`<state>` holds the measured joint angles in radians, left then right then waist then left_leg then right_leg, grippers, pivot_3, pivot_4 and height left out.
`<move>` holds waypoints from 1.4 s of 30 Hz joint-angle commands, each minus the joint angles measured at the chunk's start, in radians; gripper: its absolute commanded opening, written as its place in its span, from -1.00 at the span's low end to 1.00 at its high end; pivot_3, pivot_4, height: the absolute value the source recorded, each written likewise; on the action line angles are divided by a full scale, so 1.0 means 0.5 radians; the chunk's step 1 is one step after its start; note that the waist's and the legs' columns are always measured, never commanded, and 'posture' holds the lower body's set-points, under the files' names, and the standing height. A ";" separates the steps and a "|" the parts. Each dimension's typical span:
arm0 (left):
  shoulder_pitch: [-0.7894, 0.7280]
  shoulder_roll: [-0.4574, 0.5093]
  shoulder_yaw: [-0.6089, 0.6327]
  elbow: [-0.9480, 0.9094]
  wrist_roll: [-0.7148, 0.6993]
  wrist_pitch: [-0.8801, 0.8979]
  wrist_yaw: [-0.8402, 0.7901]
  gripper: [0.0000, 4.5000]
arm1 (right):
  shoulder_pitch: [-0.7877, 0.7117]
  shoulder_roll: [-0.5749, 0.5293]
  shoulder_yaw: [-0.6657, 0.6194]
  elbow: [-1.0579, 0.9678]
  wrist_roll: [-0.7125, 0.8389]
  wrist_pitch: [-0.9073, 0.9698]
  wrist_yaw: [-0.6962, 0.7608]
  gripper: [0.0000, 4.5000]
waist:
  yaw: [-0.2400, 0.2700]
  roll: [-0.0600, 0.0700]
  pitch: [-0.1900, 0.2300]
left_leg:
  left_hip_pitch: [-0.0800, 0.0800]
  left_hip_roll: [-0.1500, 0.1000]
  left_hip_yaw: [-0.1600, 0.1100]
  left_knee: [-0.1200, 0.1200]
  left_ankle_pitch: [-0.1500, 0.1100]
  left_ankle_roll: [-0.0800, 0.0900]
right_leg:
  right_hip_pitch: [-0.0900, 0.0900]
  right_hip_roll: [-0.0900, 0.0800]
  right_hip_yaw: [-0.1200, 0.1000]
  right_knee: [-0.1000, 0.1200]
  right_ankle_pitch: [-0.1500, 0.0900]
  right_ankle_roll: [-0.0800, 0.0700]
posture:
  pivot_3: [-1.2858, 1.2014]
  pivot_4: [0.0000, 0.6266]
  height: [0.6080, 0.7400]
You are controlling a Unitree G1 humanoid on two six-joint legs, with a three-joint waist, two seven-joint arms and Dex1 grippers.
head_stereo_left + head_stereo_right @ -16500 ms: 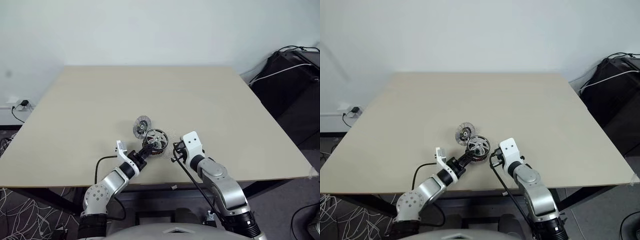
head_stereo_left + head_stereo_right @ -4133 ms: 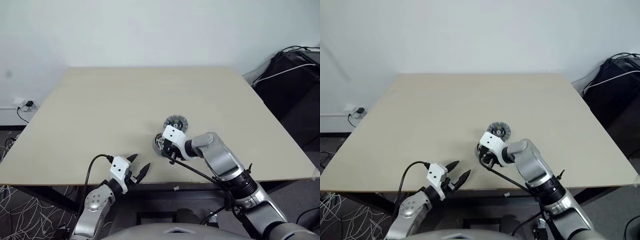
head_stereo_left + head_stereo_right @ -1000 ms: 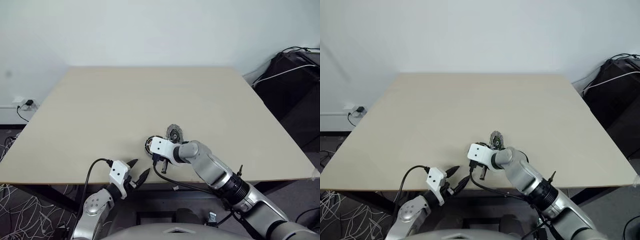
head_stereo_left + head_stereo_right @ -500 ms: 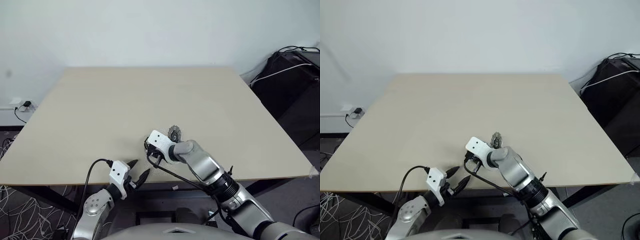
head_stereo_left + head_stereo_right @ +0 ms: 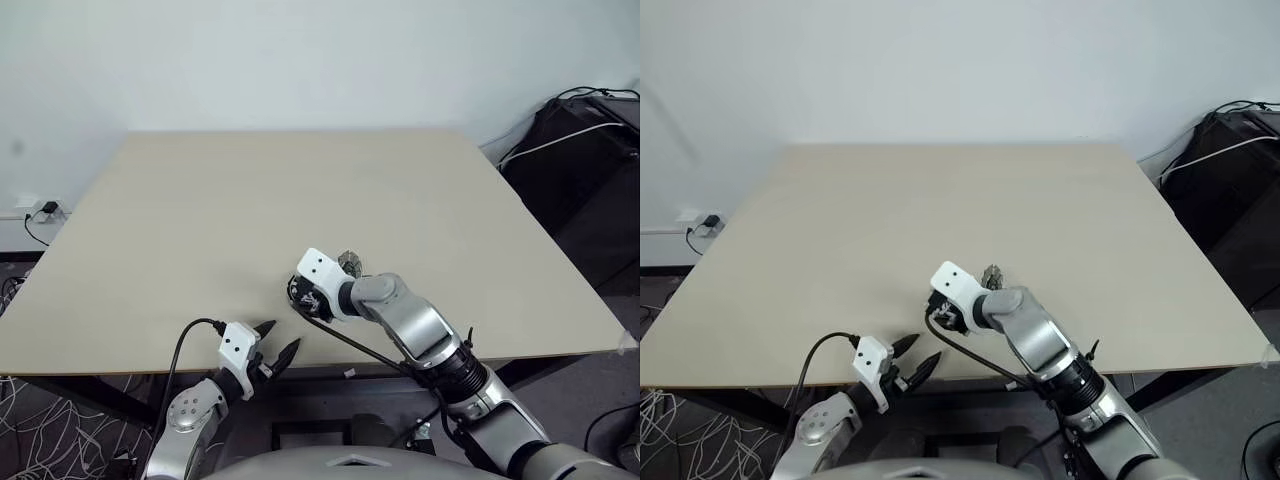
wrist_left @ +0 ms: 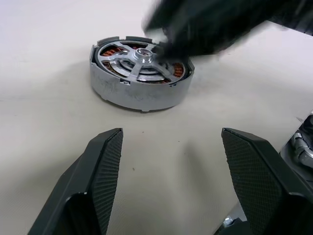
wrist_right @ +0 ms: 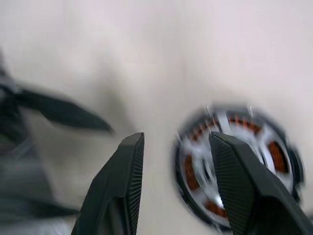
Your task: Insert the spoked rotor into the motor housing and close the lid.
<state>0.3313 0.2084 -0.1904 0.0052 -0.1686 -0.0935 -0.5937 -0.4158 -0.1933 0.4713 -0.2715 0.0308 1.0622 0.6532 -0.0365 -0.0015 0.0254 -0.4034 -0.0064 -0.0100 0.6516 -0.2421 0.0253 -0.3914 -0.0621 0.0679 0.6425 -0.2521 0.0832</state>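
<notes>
Spoked rotor [image 6: 139, 58] seated in motor housing [image 6: 137, 90]

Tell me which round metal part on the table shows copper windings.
The grey round housing holding the silver spoked wheel: copper shows between its spokes. The small silver disc farther back shows none.

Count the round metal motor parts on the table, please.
2. The motor housing with the spoked rotor seated in it lies under the right tool; the lid sits just behind, partly hidden.
</notes>
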 commanded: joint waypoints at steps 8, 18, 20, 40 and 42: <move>-0.018 0.017 -0.009 -0.074 -0.024 0.010 -0.030 0.51 | -0.077 0.352 -0.733 -0.466 0.511 0.193 -0.166 -0.96 | 0.000 0.000 0.000 | -0.001 0.000 0.000 0.000 -0.003 -0.006 | -0.001 -0.002 0.000 0.000 0.000 0.000 | 0.03 -1.00 1.00; -0.010 0.048 0.012 -0.104 -0.040 0.007 -0.041 0.51 | 0.258 -0.560 -0.518 -0.026 -0.392 -0.909 -0.659 -0.98 | 0.004 -0.002 -0.001 | -0.003 -0.005 0.006 -0.005 0.000 0.000 | -0.002 -0.006 0.001 -0.009 -0.001 -0.002 | 0.03 -1.00 1.00; -0.014 0.059 0.013 -0.109 -0.041 0.010 -0.049 0.51 | 0.371 -0.637 -0.512 0.092 -0.445 -0.974 -0.675 -0.98 | 0.003 -0.001 -0.001 | -0.004 -0.005 0.007 -0.007 0.000 0.001 | -0.003 -0.005 0.002 -0.010 -0.001 -0.002 | 0.03 -1.00 1.00; -0.072 0.140 0.032 -0.126 0.025 0.000 -0.018 0.51 | 0.589 -0.197 -0.621 0.080 0.316 -1.149 -0.166 -0.98 | 0.003 -0.002 0.001 | 0.004 0.002 0.008 0.000 0.000 0.001 | 0.004 0.001 0.006 -0.002 0.000 0.001 | 0.03 -1.00 1.00; -0.064 0.146 0.029 -0.135 0.022 0.004 -0.017 0.51 | 0.576 -0.190 -0.604 0.036 0.410 -1.113 -0.084 -0.98 | 0.001 -0.003 0.001 | 0.004 0.002 0.007 0.000 0.000 0.001 | 0.004 0.001 0.006 -0.001 0.000 0.001 | 0.03 -1.00 1.00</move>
<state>0.3063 0.2774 -0.1835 -0.0088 -0.1566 -0.0796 -0.6041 -0.1020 -0.2959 0.1780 -0.2013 0.1853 0.4972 0.5753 -0.0360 -0.0029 0.0260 -0.4012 -0.0053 -0.0062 0.6515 -0.2418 0.0258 -0.3894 -0.0616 0.0709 0.6419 -0.2522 0.0837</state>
